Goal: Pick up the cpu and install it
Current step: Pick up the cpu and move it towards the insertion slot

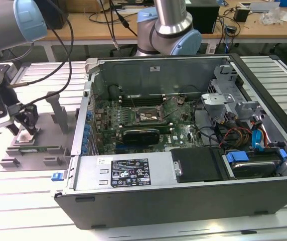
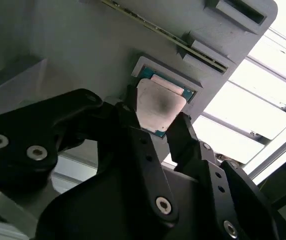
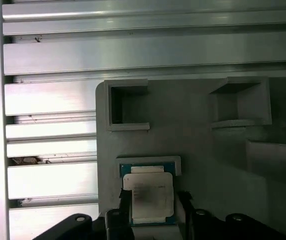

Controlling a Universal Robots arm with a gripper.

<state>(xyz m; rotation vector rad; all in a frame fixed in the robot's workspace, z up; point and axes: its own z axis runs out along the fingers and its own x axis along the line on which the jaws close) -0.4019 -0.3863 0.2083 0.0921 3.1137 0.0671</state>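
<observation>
Sitting on the slatted counter (image 1: 13, 201) you have the open computer case (image 1: 183, 203) and, right beside it on the exterior view's left, the grey fixture tray (image 1: 38, 149). The cpu (image 3: 148, 196) lies flat in a shallow pocket of that tray. Your main risk, as I judge it, is a skewed hold: the jaws bear on thin edges, so uneven contact could tip the chip, catch it on the pocket wall, or let it drop. In the second wrist view the gripper (image 2: 154, 116) has its jaws drawn in to chip width, one each side, seemingly pressing the cpu's opposite edges.
</observation>
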